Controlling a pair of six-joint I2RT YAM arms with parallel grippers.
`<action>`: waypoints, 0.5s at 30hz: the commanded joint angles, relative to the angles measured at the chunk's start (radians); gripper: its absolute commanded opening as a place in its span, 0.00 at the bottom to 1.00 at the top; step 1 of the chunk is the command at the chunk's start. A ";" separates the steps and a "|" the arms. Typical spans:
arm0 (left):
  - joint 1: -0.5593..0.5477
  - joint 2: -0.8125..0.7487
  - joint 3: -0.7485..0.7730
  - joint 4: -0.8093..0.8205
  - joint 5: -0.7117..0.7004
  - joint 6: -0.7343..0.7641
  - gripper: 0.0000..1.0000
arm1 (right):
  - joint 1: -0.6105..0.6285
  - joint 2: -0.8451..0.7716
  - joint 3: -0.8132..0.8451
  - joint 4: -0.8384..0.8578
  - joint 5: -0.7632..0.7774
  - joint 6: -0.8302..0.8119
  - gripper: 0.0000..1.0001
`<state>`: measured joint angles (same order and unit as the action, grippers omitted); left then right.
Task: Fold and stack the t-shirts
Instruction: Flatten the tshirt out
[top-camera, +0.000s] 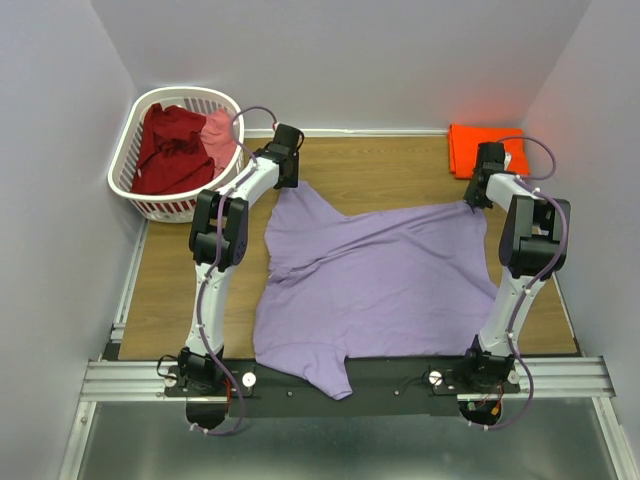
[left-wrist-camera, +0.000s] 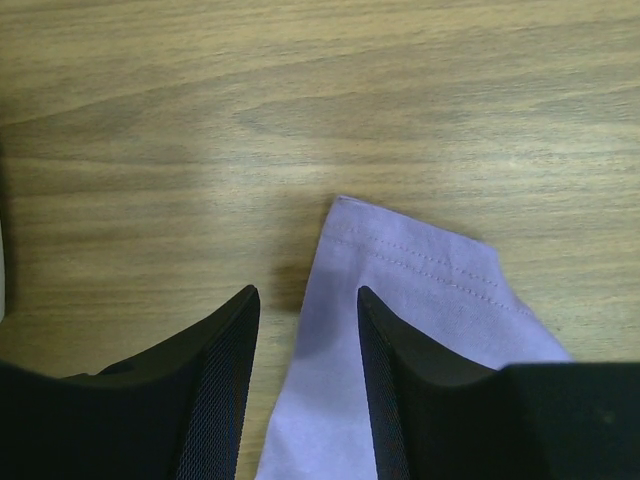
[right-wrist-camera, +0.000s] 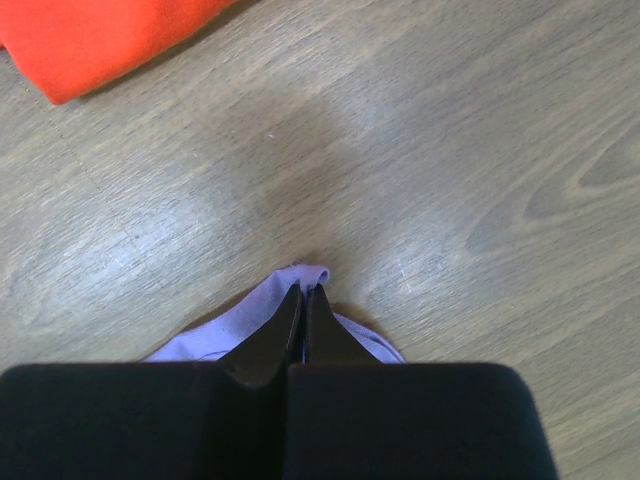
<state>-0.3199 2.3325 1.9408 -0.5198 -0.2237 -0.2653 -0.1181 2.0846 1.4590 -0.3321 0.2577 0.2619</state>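
Note:
A large lavender t-shirt (top-camera: 370, 280) lies spread on the wooden table, its near part hanging over the front edge. My left gripper (top-camera: 283, 172) is open over the shirt's far left corner; its hemmed corner (left-wrist-camera: 400, 300) lies flat between and beyond the fingers. My right gripper (top-camera: 478, 192) is shut on the shirt's far right corner (right-wrist-camera: 305, 275). A folded orange t-shirt (top-camera: 485, 148) lies at the far right and also shows in the right wrist view (right-wrist-camera: 100, 35). Dark red (top-camera: 170, 150) and pink (top-camera: 218, 135) shirts lie in the basket.
A white slotted laundry basket (top-camera: 140, 195) stands at the far left, beside the left arm. Walls close in on three sides. A metal rail (top-camera: 340, 378) runs along the table's near edge.

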 joint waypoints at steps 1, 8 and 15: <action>0.007 0.028 -0.005 -0.023 0.033 0.023 0.52 | -0.003 -0.014 -0.031 -0.018 -0.049 0.014 0.01; 0.007 0.051 -0.006 -0.031 0.058 0.031 0.52 | -0.003 -0.011 -0.037 -0.015 -0.058 0.019 0.01; 0.007 0.071 0.014 -0.052 0.083 0.032 0.50 | -0.005 -0.012 -0.035 -0.013 -0.058 0.016 0.01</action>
<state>-0.3161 2.3592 1.9446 -0.5247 -0.1791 -0.2481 -0.1181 2.0827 1.4532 -0.3187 0.2371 0.2638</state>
